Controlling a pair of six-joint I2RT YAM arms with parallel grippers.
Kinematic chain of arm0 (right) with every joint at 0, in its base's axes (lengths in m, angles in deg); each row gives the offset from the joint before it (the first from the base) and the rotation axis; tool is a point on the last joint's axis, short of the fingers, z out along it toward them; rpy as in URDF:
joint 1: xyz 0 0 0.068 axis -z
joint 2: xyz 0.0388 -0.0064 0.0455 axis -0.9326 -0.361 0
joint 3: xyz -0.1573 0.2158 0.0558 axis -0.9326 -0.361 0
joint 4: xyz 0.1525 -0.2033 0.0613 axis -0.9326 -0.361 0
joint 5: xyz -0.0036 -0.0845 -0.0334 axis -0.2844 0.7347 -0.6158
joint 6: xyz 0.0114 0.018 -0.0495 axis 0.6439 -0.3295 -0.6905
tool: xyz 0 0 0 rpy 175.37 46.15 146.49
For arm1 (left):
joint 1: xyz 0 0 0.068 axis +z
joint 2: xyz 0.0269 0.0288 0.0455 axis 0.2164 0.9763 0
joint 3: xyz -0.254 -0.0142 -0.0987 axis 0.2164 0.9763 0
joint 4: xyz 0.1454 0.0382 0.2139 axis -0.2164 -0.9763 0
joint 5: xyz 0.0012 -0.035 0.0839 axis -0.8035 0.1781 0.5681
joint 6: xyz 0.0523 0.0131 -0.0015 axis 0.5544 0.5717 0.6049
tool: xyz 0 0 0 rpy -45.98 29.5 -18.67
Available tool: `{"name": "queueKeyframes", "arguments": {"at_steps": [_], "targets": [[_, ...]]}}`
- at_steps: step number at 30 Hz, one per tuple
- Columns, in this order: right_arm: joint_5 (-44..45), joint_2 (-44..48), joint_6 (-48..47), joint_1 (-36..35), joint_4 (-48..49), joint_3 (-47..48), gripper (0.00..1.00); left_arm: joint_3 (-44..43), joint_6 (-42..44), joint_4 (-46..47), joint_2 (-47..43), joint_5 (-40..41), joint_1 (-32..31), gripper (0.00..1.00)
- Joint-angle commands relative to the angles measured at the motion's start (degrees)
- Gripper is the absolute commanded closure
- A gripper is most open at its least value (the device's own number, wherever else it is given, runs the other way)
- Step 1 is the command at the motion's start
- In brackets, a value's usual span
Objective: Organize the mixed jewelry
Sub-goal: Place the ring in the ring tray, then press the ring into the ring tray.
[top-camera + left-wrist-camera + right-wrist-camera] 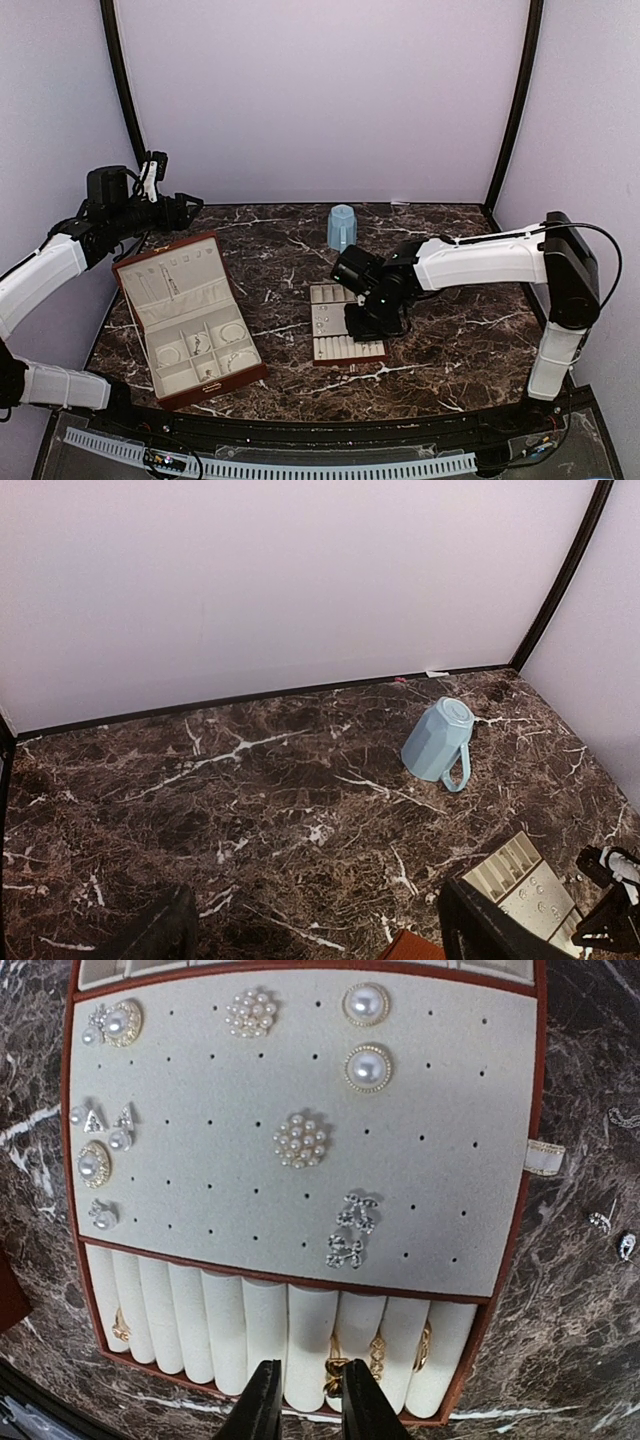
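— Over at the left edge of the bench (450,340), what was the left claw (312,920) doing?

— It hung above the marble with its fingers spread wide and nothing between them. Below it and to the right, the open jewelry box (200,265) already had pieces in it: what looked like thin chains (170,275) against the lid lining, and hoops, one of them a bracelet hoop (233,332), in the lower compartments.

— And the slotted tray (450,1160)?

— Part filled: pearl studs (367,1005), beaded clusters (300,1140) and small sparkly studs (350,1230) sat pinned in the perforated pad, and gold-toned rings (335,1365) were tucked between the cream rolls at its near edge. Many holes and slots looked free. The right claw (305,1405) hovered over those rolls, fingers a little apart, clamped on nothing I could make out.

— So what was left?

— By my reading, the job was well along but unfinished. A few tiny silvery pieces (600,1222) lay loose on the marble just right of the tray. They were small, thin and glinting, and likely fiddly to pinch.
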Motion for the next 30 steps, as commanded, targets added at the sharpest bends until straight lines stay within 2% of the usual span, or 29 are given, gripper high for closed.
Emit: {"name": "queueKeyframes", "arguments": {"at_steps": [1, 5, 16, 30], "targets": [[2.21, 0.86, -0.97, -0.58, -2.12, 2.58, 0.77, 0.8, 0.9, 0.43, -1.84, -0.11, 0.27, 0.14], [2.9, 1.2, -0.59, -0.58, -2.74, 2.15, 0.78, 0.81, 0.98, 0.41, -1.87, 0.0, 0.27, 0.14], [1.93, 1.63, 0.18, -0.59, -1.19, -0.19, 0.93, 0.85, 0.95, 0.48, -1.99, -0.07, 0.27, 0.14], [0.64, 1.24, 0.3, -0.62, 0.06, -1.49, 0.98, 0.93, 1.14, 0.48, -2.08, 0.11, 0.27, 0.14]]}}
